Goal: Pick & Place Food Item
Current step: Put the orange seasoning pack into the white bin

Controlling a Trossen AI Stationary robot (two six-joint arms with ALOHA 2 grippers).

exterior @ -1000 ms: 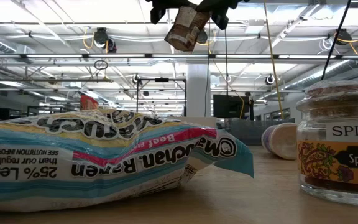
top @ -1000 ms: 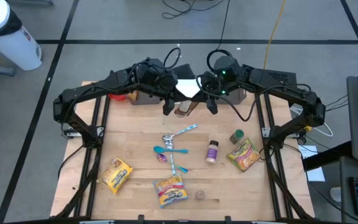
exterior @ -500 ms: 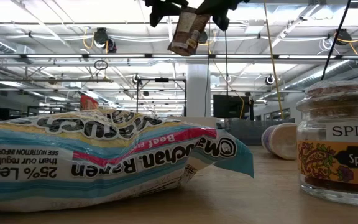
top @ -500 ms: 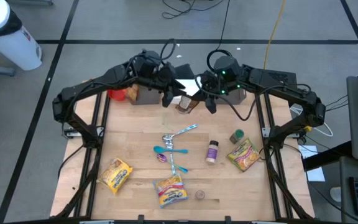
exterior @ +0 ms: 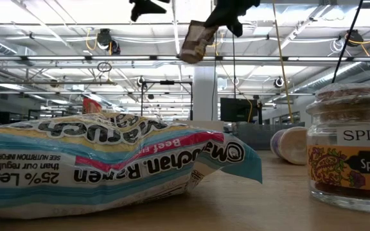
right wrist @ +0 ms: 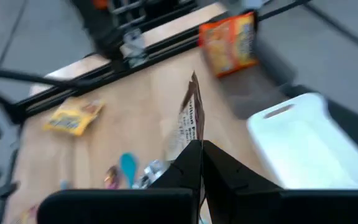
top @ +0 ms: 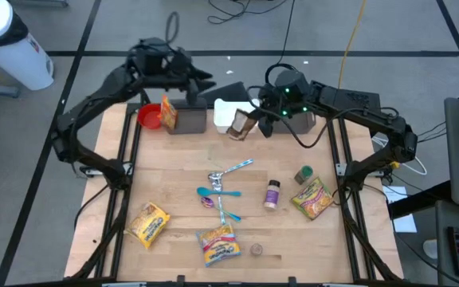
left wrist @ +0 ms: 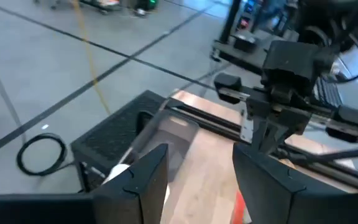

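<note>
Wooden table (top: 166, 187) fills the middle of the high view, grey floor around it. Right gripper (top: 251, 119) sits at upper centre of that frame, fingers clamped on a brown packet (top: 240, 124) that hangs clear of the table; in the low view the packet (exterior: 195, 40) shows at top centre, high above the surface, and in the right wrist view the packet (right wrist: 188, 121) stands edge-on between the closed fingers (right wrist: 225, 165). Left gripper (top: 200, 77) is at upper left of centre, apart from the packet, fingers (left wrist: 145, 177) spread with nothing between them.

Along the table's upper edge: red bowl (top: 148, 116), orange box (top: 167, 113), grey tray (top: 188, 118), white bin (top: 227, 114). Mid-table: spoons (top: 223, 185), spice jar (top: 272, 193). Right side: small green jar (top: 302, 173), ramen pack (top: 314, 198). Lower part: second ramen pack (top: 149, 223), third ramen pack (top: 218, 243), small round jar (top: 255, 249).
</note>
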